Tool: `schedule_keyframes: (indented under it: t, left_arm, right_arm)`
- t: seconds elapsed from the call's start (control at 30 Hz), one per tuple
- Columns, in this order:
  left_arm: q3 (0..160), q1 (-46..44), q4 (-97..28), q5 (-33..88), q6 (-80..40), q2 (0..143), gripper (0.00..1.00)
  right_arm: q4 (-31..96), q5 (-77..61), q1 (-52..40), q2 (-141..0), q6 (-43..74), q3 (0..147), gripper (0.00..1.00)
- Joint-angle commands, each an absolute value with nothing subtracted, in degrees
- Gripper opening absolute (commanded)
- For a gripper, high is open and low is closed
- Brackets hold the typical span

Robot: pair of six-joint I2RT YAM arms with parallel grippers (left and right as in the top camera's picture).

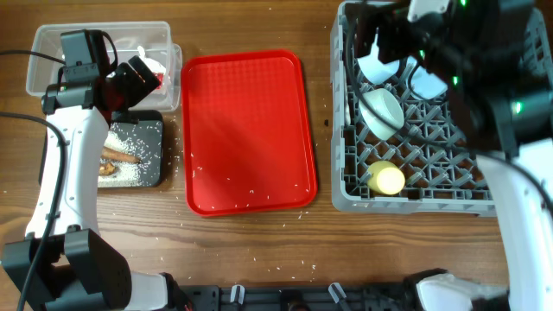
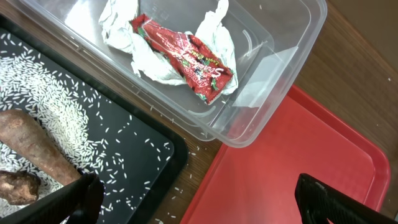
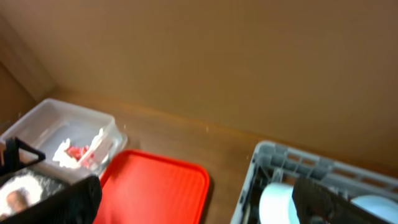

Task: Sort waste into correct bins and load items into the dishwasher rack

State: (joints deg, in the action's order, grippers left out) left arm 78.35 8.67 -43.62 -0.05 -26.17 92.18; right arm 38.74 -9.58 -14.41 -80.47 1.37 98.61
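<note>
The clear tub (image 2: 280, 37) holds the red wrapper (image 2: 186, 59) and white tissue (image 2: 214, 34). The black tray (image 2: 143, 149) holds rice grains (image 2: 50, 102), the brown stick (image 2: 37, 146) and a brown lump (image 2: 15, 186). My left gripper (image 2: 199, 186) is open and empty, low over the front edge of the clear tub; it also shows in the overhead view (image 1: 138, 79). The grey rack (image 1: 346, 194) holds a whitish bowl (image 1: 381, 111), a yellow cup (image 1: 386, 179) and pale dishes (image 1: 377, 67) partly under my right arm. My right gripper (image 3: 196, 196) is open and empty above the rack's far left corner (image 1: 380, 39).
The flat red tray (image 1: 246, 130) lies between the bins and the rack, with scattered rice grains on the wood in front (image 1: 259, 259). The spoon is not visible. The right arm covers the rack's back right part.
</note>
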Motion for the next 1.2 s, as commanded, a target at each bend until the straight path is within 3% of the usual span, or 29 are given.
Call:
schedule_keyframes:
  t: [0.0, 0.27, 0.57, 1.0, 1.17]
  left_arm:
    - [78.7, 8.6, -43.5, 0.0, -25.3, 92.6, 1.0]
    - [78.7, 8.6, -43.5, 0.0, -25.3, 92.6, 1.0]
    - [78.7, 8.6, -43.5, 0.0, -25.3, 92.6, 1.0]
    - [78.7, 8.6, -43.5, 0.0, -25.3, 92.6, 1.0]
    - [78.7, 8.6, -43.5, 0.0, -25.3, 92.6, 1.0]
  right_arm:
    - [30.3, -8.4, -14.2, -72.1, -2.0, 84.4, 1.0]
    - [15.6, -3.4, -13.9, -52.9, -7.2, 58.3, 1.0]
    - [1.4, -3.2, -6.0, -27.9, 1.7, 31.3, 1.0]
    - [-10.5, -2.6, -5.6, -6.9, 5.3, 4.7, 1.0]
    - [-8.5, -2.6, -5.6, -2.0, 6.6, 0.3, 1.0]
